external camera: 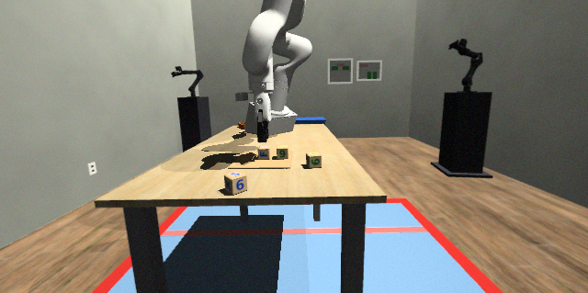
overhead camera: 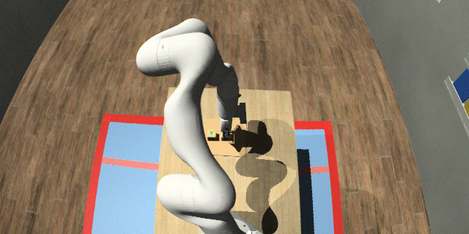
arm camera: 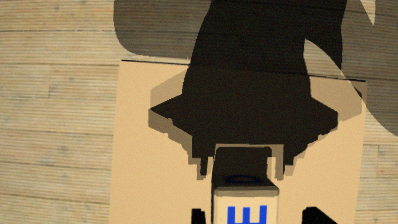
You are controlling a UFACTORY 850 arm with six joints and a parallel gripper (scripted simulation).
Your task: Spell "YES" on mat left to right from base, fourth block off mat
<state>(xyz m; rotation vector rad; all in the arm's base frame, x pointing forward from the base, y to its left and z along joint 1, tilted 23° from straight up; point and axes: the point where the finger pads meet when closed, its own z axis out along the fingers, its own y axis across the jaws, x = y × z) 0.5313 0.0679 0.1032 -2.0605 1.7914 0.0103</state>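
My claw [overhead camera: 226, 133] [external camera: 262, 139] [arm camera: 255, 216] is open and holds nothing, just above the E block [external camera: 264, 153] [arm camera: 222, 212]. That block sits on the mat [overhead camera: 225, 150] [external camera: 248, 165] [arm camera: 135, 150], and the Y block [overhead camera: 211, 133] [external camera: 282, 152] sits near it on the left. Off the mat, one block [external camera: 313, 160] is left and another block [external camera: 235, 183] is far away.

Tabletop [overhead camera: 271, 107] [external camera: 193, 185] [arm camera: 55, 130] showing matt wood grain w/ fine lines; mat [overhead camera: 223, 149] [external camera: 257, 164] [arm camera: 145, 150] looking smooth, matt; arm [overhead camera: 183, 124] [external camera: 263, 36], upper ctr of exterior view, looking smooth, plastic-like.
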